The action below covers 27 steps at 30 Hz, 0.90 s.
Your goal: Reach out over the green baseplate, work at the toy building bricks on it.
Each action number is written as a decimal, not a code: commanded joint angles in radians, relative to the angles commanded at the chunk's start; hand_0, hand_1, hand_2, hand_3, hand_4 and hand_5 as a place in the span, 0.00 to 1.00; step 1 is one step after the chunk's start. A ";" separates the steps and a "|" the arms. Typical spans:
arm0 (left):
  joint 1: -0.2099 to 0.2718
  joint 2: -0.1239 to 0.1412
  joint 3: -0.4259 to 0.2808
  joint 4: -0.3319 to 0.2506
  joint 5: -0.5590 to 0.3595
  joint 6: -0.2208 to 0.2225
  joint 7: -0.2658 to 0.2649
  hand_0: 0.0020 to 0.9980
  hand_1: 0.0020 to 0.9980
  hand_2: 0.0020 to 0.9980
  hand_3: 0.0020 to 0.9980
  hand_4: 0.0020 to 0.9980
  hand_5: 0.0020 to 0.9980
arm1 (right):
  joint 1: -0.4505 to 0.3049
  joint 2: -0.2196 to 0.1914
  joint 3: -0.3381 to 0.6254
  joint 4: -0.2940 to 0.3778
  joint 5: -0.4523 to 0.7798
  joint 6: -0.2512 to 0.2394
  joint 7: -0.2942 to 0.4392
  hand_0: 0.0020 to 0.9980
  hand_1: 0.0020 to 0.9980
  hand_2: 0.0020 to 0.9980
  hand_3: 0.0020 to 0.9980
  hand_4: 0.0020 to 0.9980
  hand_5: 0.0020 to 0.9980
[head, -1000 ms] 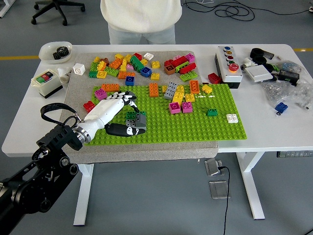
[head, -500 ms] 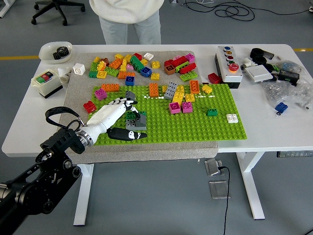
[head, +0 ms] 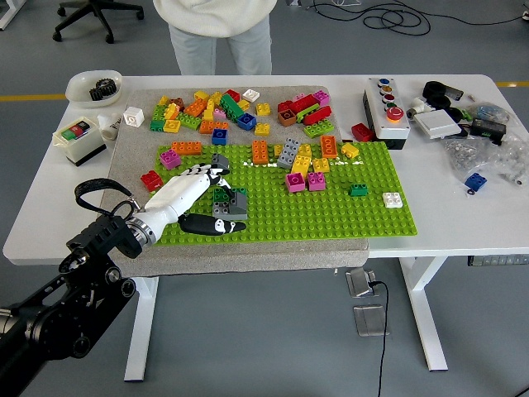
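- The white left hand's [head: 192,192] fingers [head: 216,171] are lying spread and grasping nothing, beside a small grey-and-green brick stack [head: 228,203].
- The stack is sitting on the green studded baseplate's [head: 331,211] left part.
- Closing squarely around it looks wisest on the green baseplate.

The robot hand [head: 192,194] covers part of the green baseplate [head: 331,207]; the person [head: 216,29] is cut off above.

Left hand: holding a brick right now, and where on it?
No. The left hand lies over the grey and green bricks, fingers at them, but no clear grasp shows.
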 joint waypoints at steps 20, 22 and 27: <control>-0.001 -0.004 0.007 0.012 -0.002 -0.002 0.005 1.00 1.00 0.94 0.60 1.00 0.59 | 0.000 0.000 -0.001 0.000 -0.002 0.000 0.000 0.74 0.64 0.68 0.61 0.81 0.53; -0.001 -0.004 0.008 0.012 -0.002 -0.002 0.006 1.00 1.00 0.94 0.60 1.00 0.59 | -0.001 0.001 -0.001 0.000 -0.002 0.000 0.000 0.74 0.64 0.68 0.61 0.81 0.53; -0.002 -0.007 0.015 0.015 -0.002 -0.001 0.008 1.00 1.00 0.94 0.60 1.00 0.59 | -0.002 0.000 0.001 0.000 -0.004 0.000 -0.001 0.74 0.64 0.68 0.61 0.81 0.53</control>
